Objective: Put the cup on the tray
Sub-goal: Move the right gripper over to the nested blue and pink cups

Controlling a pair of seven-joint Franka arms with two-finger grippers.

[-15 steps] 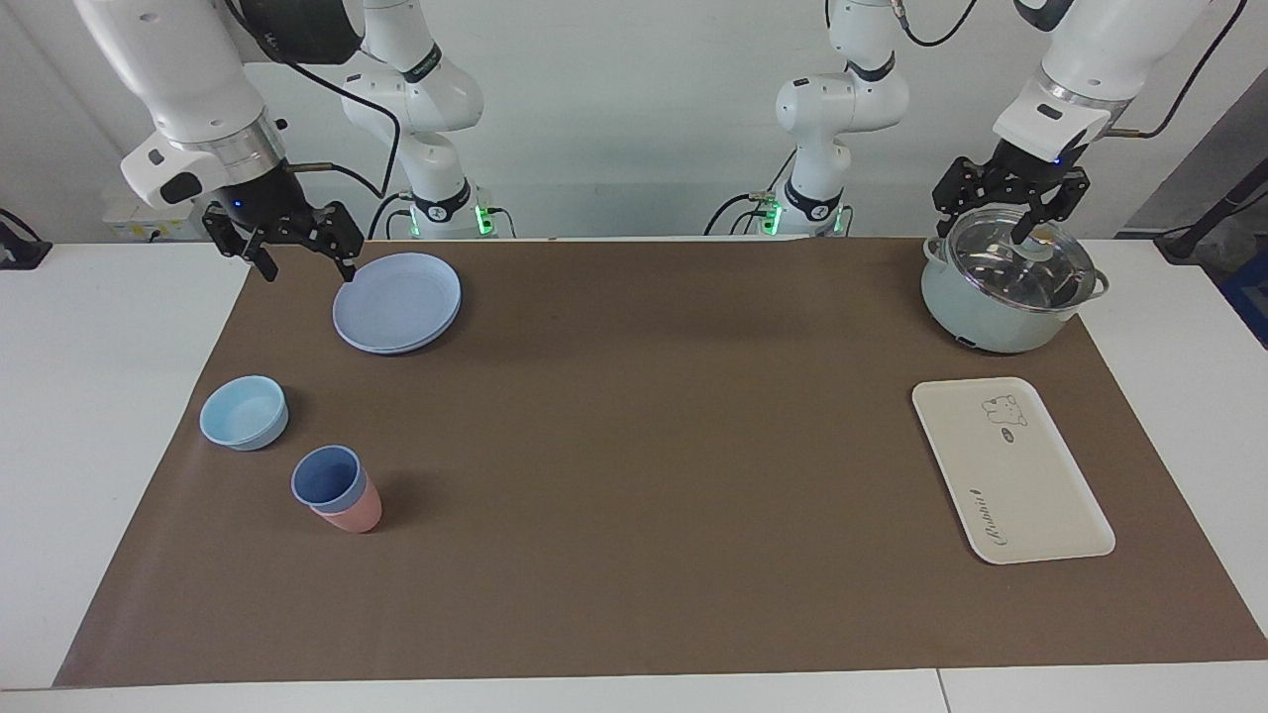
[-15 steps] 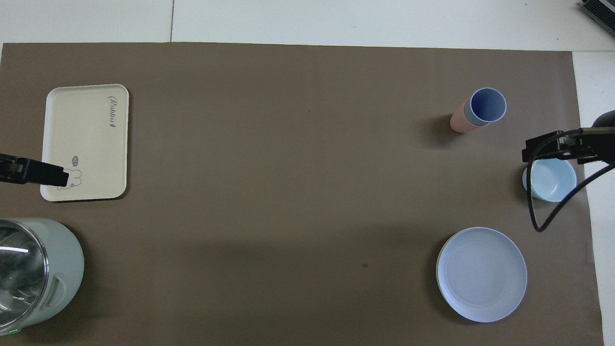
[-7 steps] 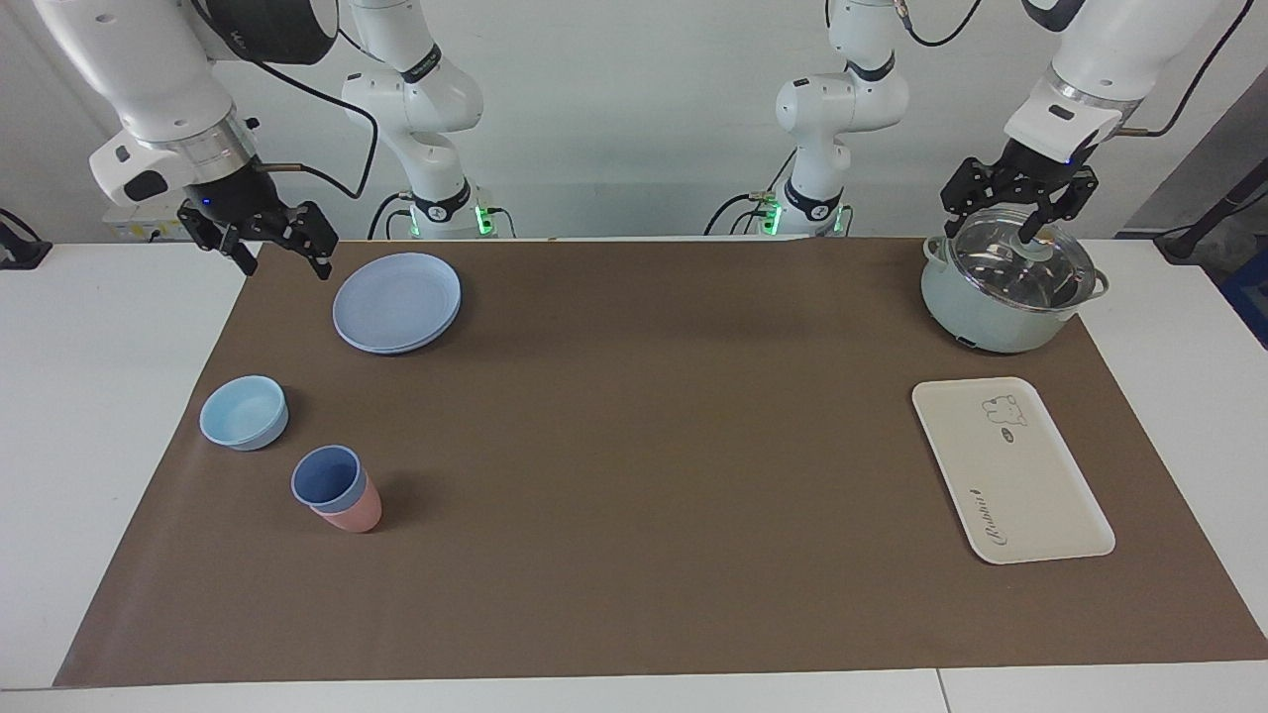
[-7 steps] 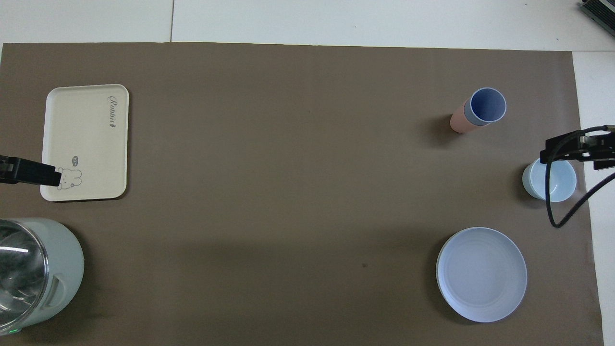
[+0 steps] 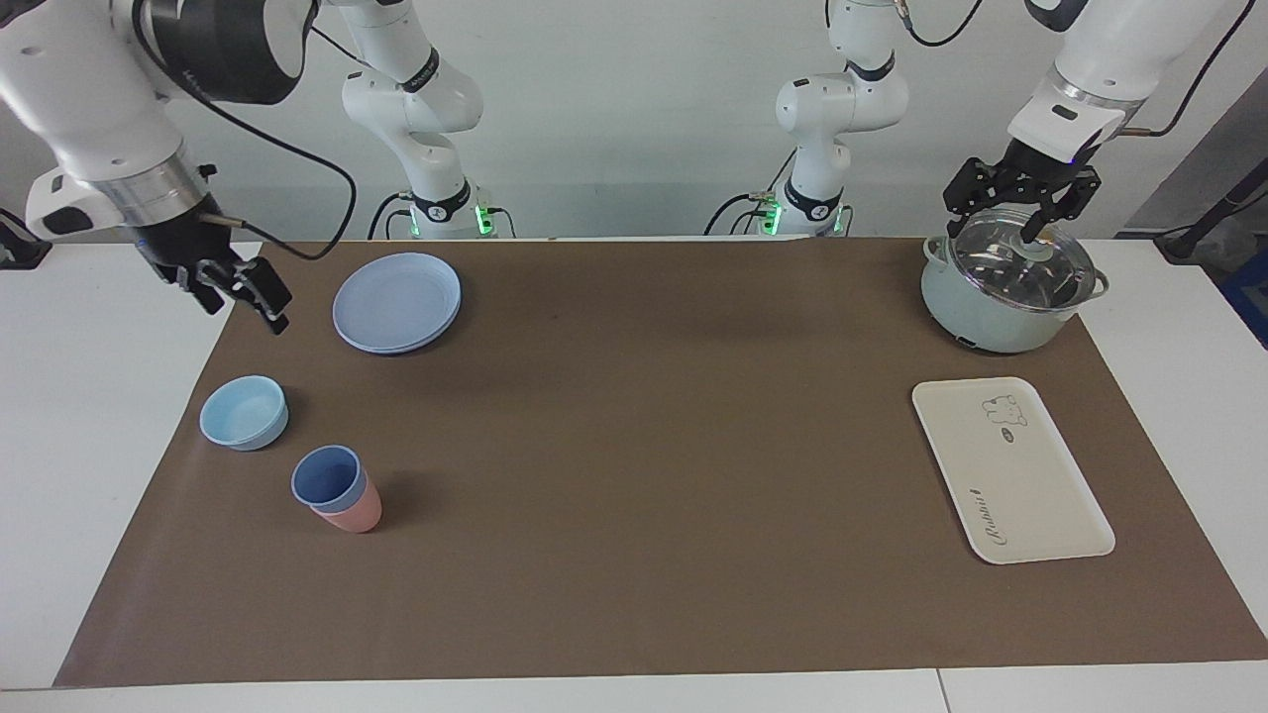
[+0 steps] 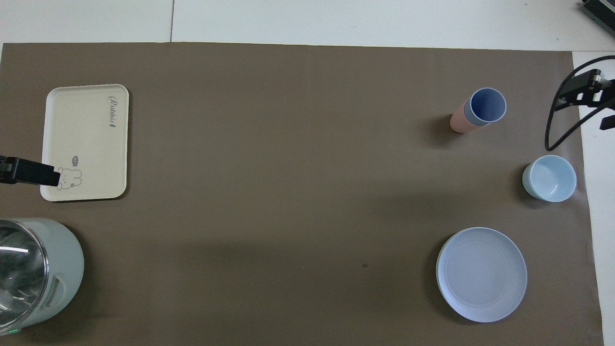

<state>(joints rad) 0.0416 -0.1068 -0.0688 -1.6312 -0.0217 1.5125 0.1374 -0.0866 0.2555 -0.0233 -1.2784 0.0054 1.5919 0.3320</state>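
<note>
Cup: the periwinkle-blue tapered plastic tumbler [image 5: 328,477] stands nested inside a pink tumbler [image 5: 355,512] of like size, on the brown mat toward the right arm's end of the table, farther from the robots than the light-blue low bowl [image 5: 244,412].
Tray: the cream-white rounded-rectangle flat tray [image 5: 1030,495] with a bear drawing lies bare toward the left arm's end of the table, well apart from the cup.
Right gripper: the right gripper [image 5: 241,292] is in the air over the mat's edge, near the light-blue bowl [image 5: 396,301]; it holds nothing, and I cannot tell how far its jaws are parted.
Left gripper: the left gripper [image 5: 1020,200] waits high over the tray's end, beside the pale-green pot [image 5: 1001,287], jaws wide and holding nothing.
Step in hand: the approach, as I judge it; the cup is not yet grasped and nothing is on the tray.
Next move: bring the right gripper over the cup, jaws wide enough to straddle its rim or wall, then lift the blue tumbler free.
Risk: the pink tumbler may come up with it.
</note>
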